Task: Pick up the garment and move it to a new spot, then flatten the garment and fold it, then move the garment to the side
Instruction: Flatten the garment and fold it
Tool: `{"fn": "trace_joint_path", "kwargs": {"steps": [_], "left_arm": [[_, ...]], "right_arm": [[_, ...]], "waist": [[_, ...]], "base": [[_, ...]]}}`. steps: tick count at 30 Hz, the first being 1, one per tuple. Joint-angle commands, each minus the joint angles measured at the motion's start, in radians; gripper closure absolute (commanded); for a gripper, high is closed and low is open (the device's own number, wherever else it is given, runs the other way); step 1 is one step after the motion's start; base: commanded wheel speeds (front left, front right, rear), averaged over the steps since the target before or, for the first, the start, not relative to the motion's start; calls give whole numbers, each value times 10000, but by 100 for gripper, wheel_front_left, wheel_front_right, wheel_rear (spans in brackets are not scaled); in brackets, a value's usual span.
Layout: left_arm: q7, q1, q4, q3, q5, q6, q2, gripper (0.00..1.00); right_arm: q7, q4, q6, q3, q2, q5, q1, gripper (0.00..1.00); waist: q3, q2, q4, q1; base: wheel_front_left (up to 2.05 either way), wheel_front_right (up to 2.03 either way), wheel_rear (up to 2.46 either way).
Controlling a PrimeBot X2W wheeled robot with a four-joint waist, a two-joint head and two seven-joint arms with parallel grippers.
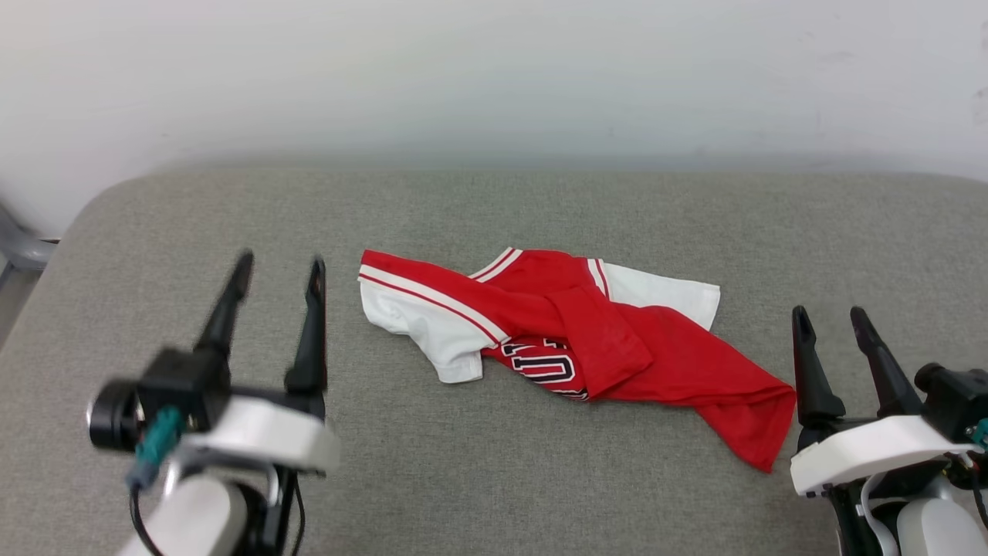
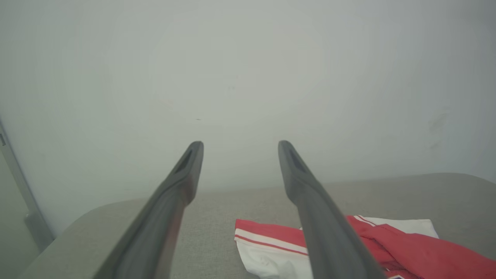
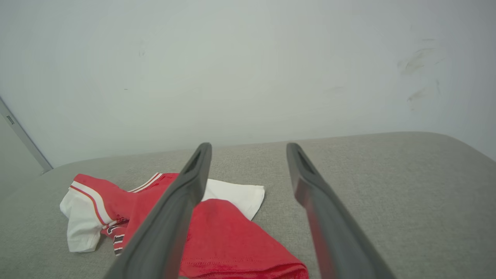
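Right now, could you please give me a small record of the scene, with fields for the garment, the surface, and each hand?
garment: red jersey with white sleeves and dark print, crumpled, twisted over itself
surface: grey fabric pad, the garment lies near its middle
left hand: open, empty, to the left of the garment, apart from it
right hand: open, empty, beside the garment's right end, no grip on it
wall: pale, behind the pad
task state: garment not yet flattened or folded

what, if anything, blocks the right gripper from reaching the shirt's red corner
Likely nothing, so yes: the right gripper is open beside the garment, apart from its near red corner, with bare grey cushion between them.
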Motion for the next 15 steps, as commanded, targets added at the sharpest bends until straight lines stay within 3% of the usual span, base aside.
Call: {"fn": "trace_joint_path", "kwargs": {"steps": [1,5,11,15], "left_arm": [[-19,761,-295,324,289,89,-302,0],[-19,2111,-542,926,862,-56,-914,0],[-20,2858,-288,1589,1660,-972,-1506,0],[-20,2687,-111,1849,2053,-1414,-1760,0]], "right_arm": [[68,-90,-7,-30,-8,65,232,0],[151,-135,-7,45,9,143,480,0],[508,-215,-7,77,-79,88,587,0],[1572,-281,-7,499,-519,86,425,0]], "waist": [[-109,-1,96,1],[-254,-1,185,1],[-269,-1,398,1],[-165,-1,607,1]], "base": [[0,0,0],[0,0,0],[0,0,0],[0,0,0]]}}
